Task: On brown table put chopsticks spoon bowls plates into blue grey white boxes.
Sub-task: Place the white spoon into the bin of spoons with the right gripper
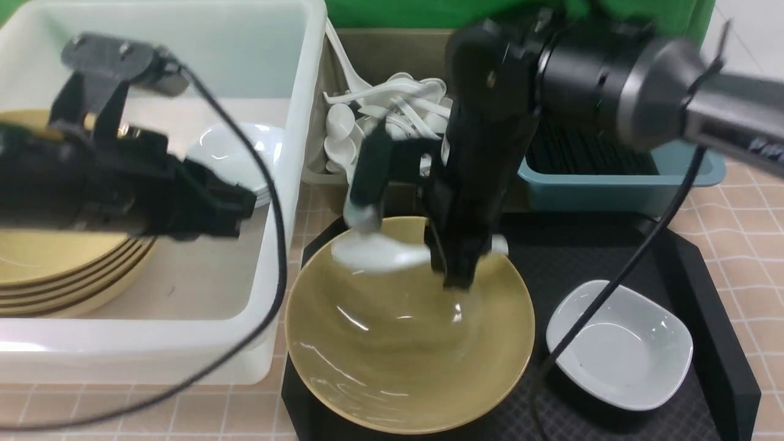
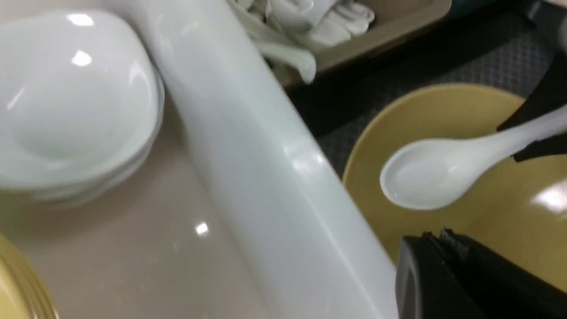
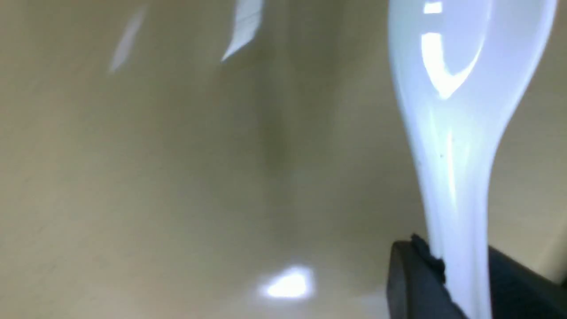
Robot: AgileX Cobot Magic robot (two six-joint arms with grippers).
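- Closest to my wrist lens: my right gripper (image 3: 463, 288), jaws drawn in on the handle of the spoon (image 3: 452, 110). With a black finger (image 3: 412, 283) on either side and the handle wedged between, I call that a hold.
- Handle, not scoop: it's the slim part my jaws can span, and it leaves the scoop free to lead into a bin.
- From the front view the scoop hangs over the far-left inside of the yellow bowl (image 1: 404, 343). Whether it is clear of the glaze I cannot tell, as it's blurred.
- That bowl sits on the black tray (image 1: 704, 275), with a white plate (image 1: 625, 349) beside it, not touching. Neither is sorted yet.
- Just beyond the tray is the olive-grey bin (image 1: 380, 49), already holding a heap of white spoons (image 1: 392, 104) — surely this one's home, a short carry forward.
- Right of it is the teal-blue bin (image 1: 600, 193) with dark sticks inside, which I take for the chopsticks (image 1: 588, 153).
- My left gripper (image 1: 245, 205) is shut and empty over the white tub (image 1: 184, 343), above the stacked bowls (image 1: 61, 269) and stacked plates (image 1: 239, 153). It's out of my right arm's way, and I'd guess handy for the big bowl.
- Under everything lies the brown table (image 1: 747, 208).
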